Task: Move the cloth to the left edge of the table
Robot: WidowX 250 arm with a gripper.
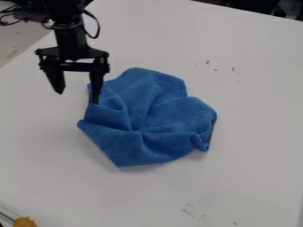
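We find the cloth [168, 119] plain blue, its surface finely textured. It lies crumpled and unfolded in a loose heap, with rounded folds, creases running in towards its middle and a small bunched corner at its right side. We record it on the table [251, 177], well apart from the left edge.

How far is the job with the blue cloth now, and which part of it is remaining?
Done: the gripper is at the cloth, one finger against its left side. In hand: nothing gripped; the fingers are open. Left: to grip or push the cloth and bring it to the left edge of the table, since bare table lies between them.
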